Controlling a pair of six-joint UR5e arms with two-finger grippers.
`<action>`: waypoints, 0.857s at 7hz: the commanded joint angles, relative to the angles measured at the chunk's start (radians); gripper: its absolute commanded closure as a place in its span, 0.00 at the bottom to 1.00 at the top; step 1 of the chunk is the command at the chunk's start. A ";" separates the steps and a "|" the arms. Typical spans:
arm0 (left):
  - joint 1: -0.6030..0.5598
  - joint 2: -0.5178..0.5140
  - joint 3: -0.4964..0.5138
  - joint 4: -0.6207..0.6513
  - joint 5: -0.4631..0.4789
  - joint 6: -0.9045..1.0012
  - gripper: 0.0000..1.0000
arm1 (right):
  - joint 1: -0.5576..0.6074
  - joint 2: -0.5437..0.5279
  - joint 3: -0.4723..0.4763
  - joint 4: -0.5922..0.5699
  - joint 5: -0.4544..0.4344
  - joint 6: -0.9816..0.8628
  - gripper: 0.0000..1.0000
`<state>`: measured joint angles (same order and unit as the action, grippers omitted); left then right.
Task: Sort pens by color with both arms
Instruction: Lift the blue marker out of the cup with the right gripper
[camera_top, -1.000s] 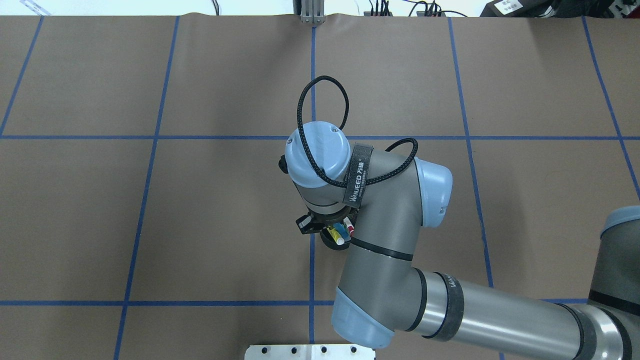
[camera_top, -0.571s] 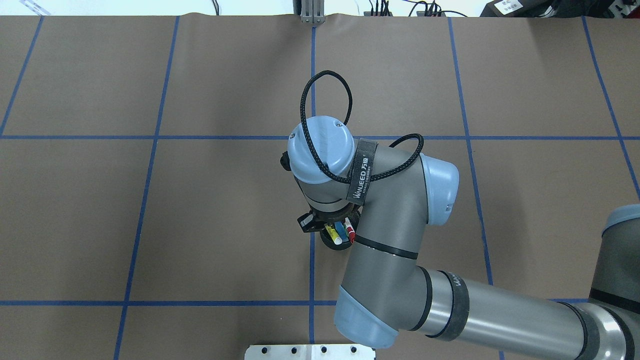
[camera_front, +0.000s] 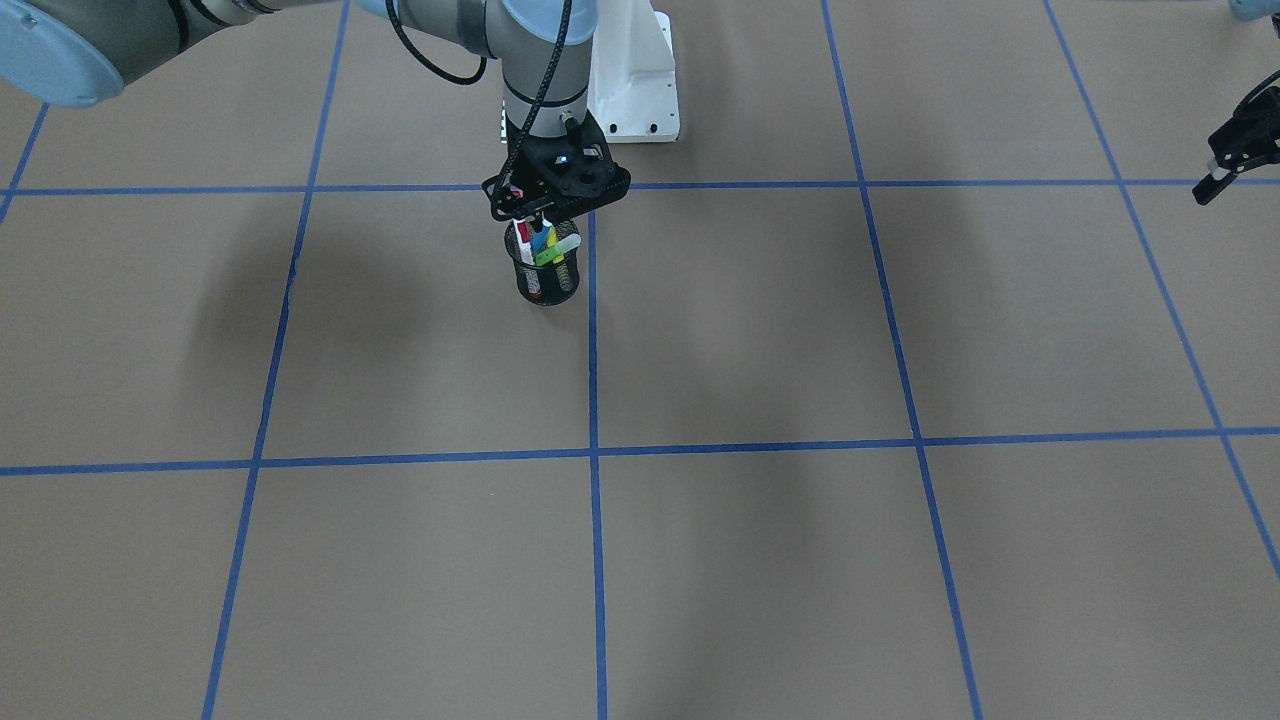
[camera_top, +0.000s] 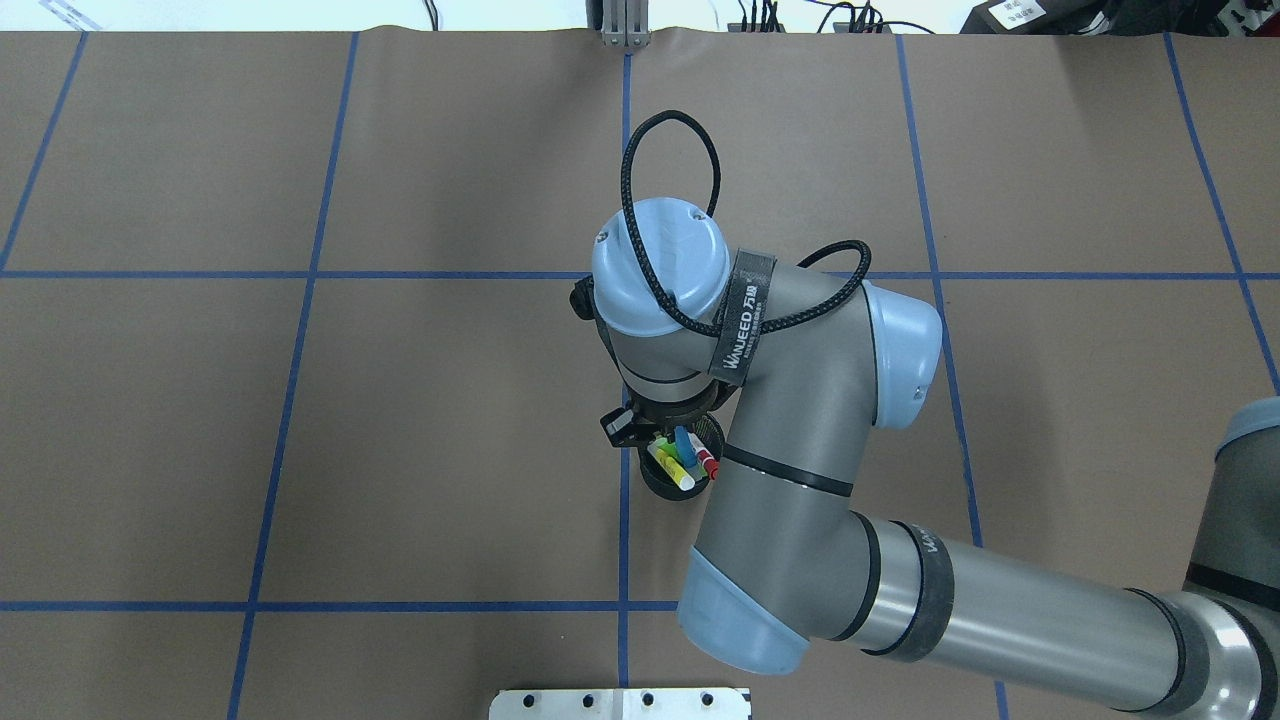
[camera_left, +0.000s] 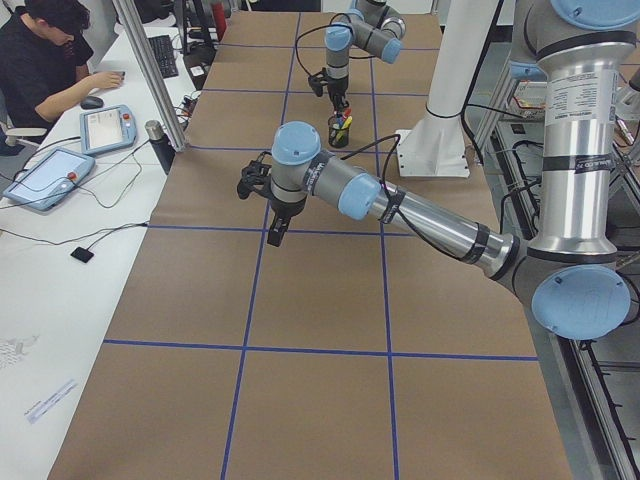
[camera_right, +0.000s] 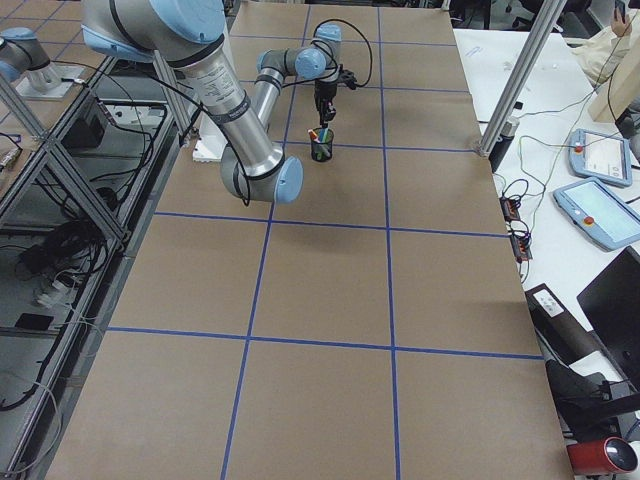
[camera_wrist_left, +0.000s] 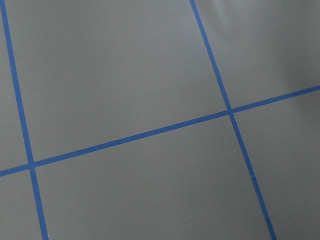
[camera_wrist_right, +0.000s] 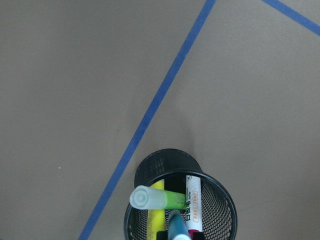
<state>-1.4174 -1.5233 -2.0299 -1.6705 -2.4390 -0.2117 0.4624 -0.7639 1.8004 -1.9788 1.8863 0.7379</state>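
Note:
A black mesh cup stands by a blue tape line and holds the pens. My right gripper hangs straight over it, apparently shut on the top of the blue pen; its fingers are hidden in the wrist view. The green pen with a pale cap leans across the cup. The yellow pen and the red-capped white pen rest inside. My left gripper hovers over bare table far from the cup; I cannot tell its state.
Brown paper with a blue tape grid covers the table. The white pedestal base stands just behind the cup. A person sits at a side desk with tablets beyond the table's far edge.
The right wrist has risen and shifted away from the base. The blue pen's top moved with it while the other pens and the cup stayed put.

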 joint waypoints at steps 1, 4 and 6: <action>0.000 0.000 0.000 0.000 0.000 0.000 0.00 | 0.042 0.000 0.034 -0.005 0.049 0.000 0.94; 0.000 0.000 0.000 0.000 0.000 0.000 0.00 | 0.108 0.008 0.120 -0.063 0.126 0.000 0.94; 0.000 0.000 -0.001 0.000 0.000 0.000 0.00 | 0.146 0.028 0.119 -0.071 0.157 0.000 0.94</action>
<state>-1.4174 -1.5232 -2.0297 -1.6705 -2.4390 -0.2117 0.5821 -0.7461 1.9142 -2.0427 2.0201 0.7378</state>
